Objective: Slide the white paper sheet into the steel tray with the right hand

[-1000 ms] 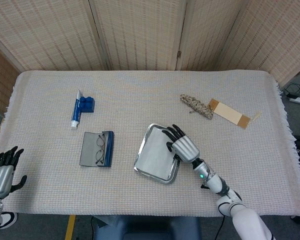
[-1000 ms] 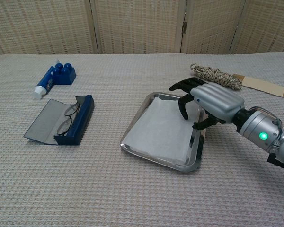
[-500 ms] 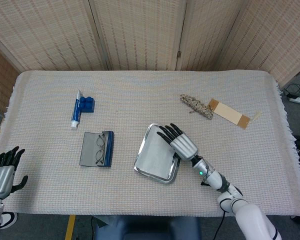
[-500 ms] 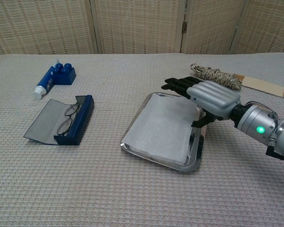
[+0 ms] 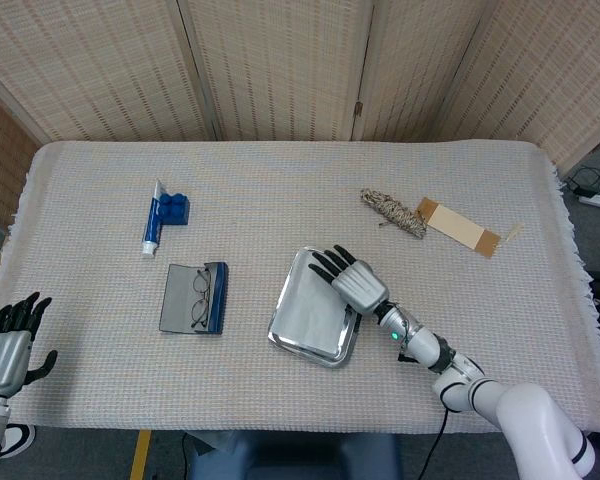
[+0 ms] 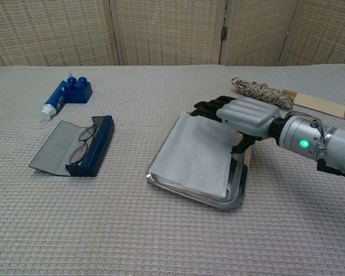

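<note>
Woven cloth, frame centre: your right hand (image 6: 244,115), fingers spread flat, has nudged paper (image 6: 192,152) leftward, toward tray's edge.

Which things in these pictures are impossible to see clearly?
- Tray far right corner: both views, right hand covers it.
- Whether the fingers touch the paper: chest view, unclear.
- Left hand: head view, cut by the frame edge; absent in chest view.
- Tube label: too small.
</note>
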Motion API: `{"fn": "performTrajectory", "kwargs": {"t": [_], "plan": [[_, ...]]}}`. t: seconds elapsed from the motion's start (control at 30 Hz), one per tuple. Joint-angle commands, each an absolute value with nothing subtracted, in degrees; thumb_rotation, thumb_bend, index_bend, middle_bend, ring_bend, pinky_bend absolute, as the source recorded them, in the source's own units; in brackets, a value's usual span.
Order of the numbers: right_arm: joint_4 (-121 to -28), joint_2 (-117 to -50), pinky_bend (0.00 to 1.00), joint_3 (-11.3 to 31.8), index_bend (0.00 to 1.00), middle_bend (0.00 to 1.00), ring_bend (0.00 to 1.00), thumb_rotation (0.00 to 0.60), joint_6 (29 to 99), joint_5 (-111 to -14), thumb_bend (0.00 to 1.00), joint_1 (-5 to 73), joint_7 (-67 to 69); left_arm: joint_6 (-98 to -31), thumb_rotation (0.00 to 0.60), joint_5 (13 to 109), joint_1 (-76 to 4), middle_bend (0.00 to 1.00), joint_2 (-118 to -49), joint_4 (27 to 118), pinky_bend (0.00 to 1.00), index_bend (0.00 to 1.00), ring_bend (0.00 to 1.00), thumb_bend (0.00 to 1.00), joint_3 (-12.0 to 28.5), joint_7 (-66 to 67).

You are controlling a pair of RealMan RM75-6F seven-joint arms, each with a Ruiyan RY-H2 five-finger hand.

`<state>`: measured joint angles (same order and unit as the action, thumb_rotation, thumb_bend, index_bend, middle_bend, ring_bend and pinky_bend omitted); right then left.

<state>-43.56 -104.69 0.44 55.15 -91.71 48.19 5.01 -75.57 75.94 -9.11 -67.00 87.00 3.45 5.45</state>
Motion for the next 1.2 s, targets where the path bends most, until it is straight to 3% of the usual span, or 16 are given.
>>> {"fn": "performTrajectory", "kwargs": {"t": [0.03,0.3,0.6,0.7,0.87,1.07,1.13,1.2], "plan": [[-65.71,-92.97,0.0,5.84,0.0,0.0,0.0,0.6,44.33,-81.13,0.45,50.51,-13.68,-76.93,0.6,76.39,-8.69,0.0,-67.57,86.68,0.0,0.0,0.0,0.44,3.8,5.21],[-81.53,-85.95,0.0,9.2,0.0,0.0,0.0,0.6,40.62,-62.46,0.44,51.12,-30.16,-77.46,0.6,76.42,-8.41,0.0,-67.38,87.27,0.0,0.0,0.0,0.44,3.93,5.01],[-90.03,-83.05,0.0,6.03,0.0,0.0,0.0,0.6,44.6,-38.23,0.43,58.43,-49.69,-77.41,0.6,76.67,-8.33,0.0,-67.11,88.06,0.0,0.0,0.0,0.44,3.7,5.34],[-92.76,-81.94,0.0,5.22,0.0,0.0,0.0,0.6,46.66,-34.32,0.43,60.05,-52.09,-77.58,0.6,76.86,-8.25,0.0,-66.95,88.24,0.0,0.0,0.0,0.44,3.69,5.06],[-96.56,-79.64,0.0,5.27,0.0,0.0,0.0,0.6,47.78,-36.6,0.43,58.07,-46.03,-77.8,0.6,77.22,-8.15,0.0,-66.69,88.52,0.0,0.0,0.0,0.44,3.67,4.49],[-93.39,-80.63,0.0,5.45,0.0,0.02,0.02,0.6,46.35,-53.16,0.43,50.34,-27.01,-77.59,0.6,77.35,-8.21,0.0,-66.81,88.53,0.0,0.0,0.0,0.44,3.53,4.64],[-90.94,-81.51,0.16,5.15,0.0,0.16,0.18,0.6,45.63,-58.21,0.43,49.49,-22.81,-77.23,0.6,77.26,-8.36,0.0,-66.94,88.46,0.0,0.0,0.0,0.44,3.49,4.82],[-89.57,-81.99,0.51,5.33,0.0,0.44,0.5,0.6,44.35,-60.15,0.43,49.85,-20.85,-76.94,0.6,77.19,-8.5,0.0,-67.03,88.38,0.0,0.0,0.0,0.44,3.48,4.89]]}}
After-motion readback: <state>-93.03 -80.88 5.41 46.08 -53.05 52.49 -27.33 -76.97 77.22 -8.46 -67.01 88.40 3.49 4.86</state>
